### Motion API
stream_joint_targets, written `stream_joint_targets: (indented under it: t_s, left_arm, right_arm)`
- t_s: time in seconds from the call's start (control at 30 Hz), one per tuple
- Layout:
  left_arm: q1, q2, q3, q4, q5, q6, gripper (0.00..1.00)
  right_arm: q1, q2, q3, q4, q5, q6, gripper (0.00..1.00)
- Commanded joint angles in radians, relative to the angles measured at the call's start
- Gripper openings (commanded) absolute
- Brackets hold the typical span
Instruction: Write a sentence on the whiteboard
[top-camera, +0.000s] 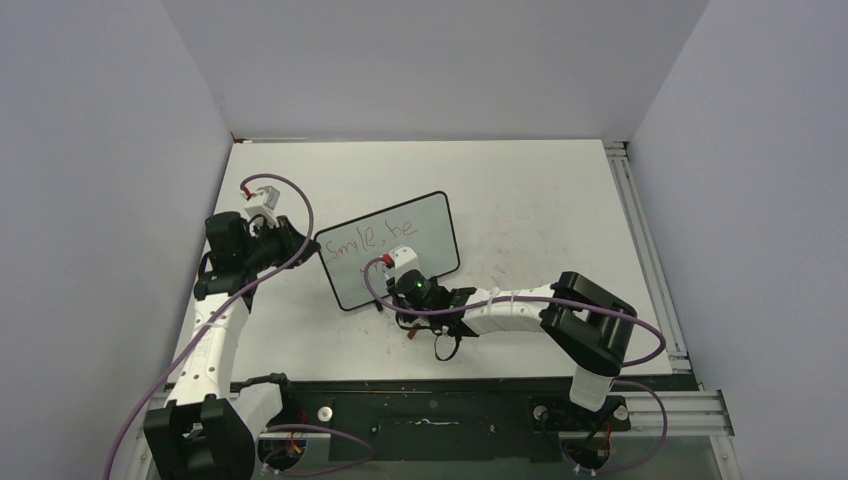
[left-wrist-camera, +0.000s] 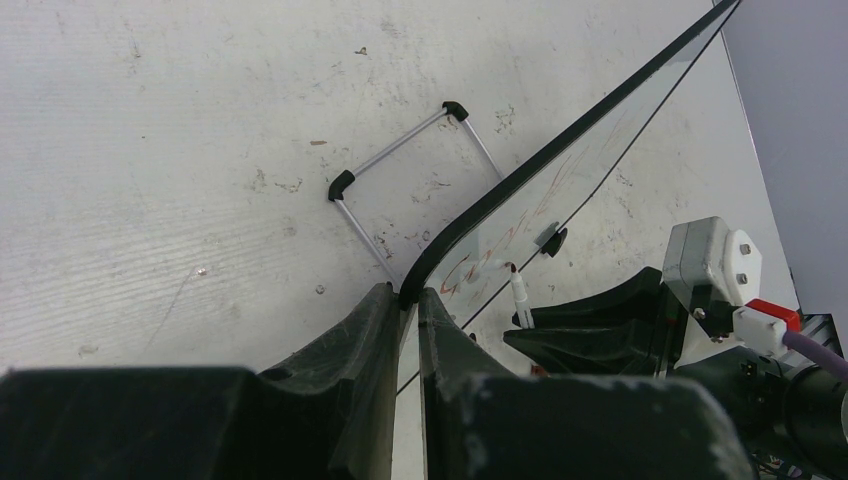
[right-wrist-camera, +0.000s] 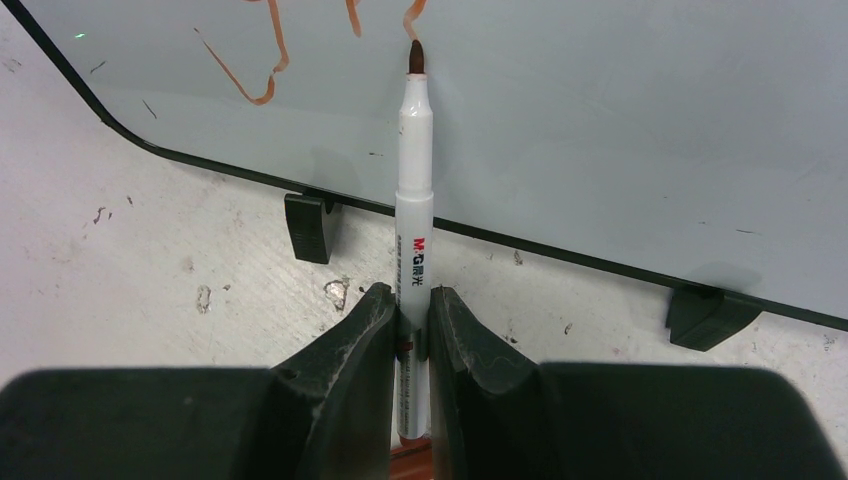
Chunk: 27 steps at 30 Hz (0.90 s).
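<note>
A small rectangular whiteboard with a pale, glossy face and a thin black frame with rounded corners stands on a white, scuffed and speckled table. Its two blocky black feet rest on the tabletop. Behind the board, the left wrist view shows a bent metal wire stand with black corner pieces lying on the table.

Across the upper part of the board runs the sentence, in thin, loopy red marker strokes. The words "Smile, be" are readable from above. A second line starts below them, but the right arm hides most of it.

At the board's left edge, the left gripper has its dark, ridged fingers drawn almost together. They pinch the black frame just below a rounded corner.

In front of the board's lower edge, the right gripper clamps a slim white marker by its lower barrel, with both fingers pressed against the plastic. The pen is cylindrical and smooth, with small red and black print on its side. It points straight at the board. Its dark felt tip touches the glossy surface at the bottom end of a red stroke, above the frame and between the two feet.

A purple cable loops over the left arm, to the left of the board.
</note>
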Motion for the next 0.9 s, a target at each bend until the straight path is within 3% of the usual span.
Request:
stream_joint_targets:
  t_s: [0.0, 0.87]
  left_arm:
    - [-0.017, 0.003, 0.014, -0.019, 0.019, 0.006, 0.09]
    - [-0.019, 0.006, 0.014, -0.019, 0.017, 0.006, 0.09]
  right_arm:
    - [-0.006, 0.001, 0.010, -0.006, 0.031, 0.019, 0.05]
    - [-0.044, 0.005, 0.082, -0.013, 0.048, -0.023, 0.05]
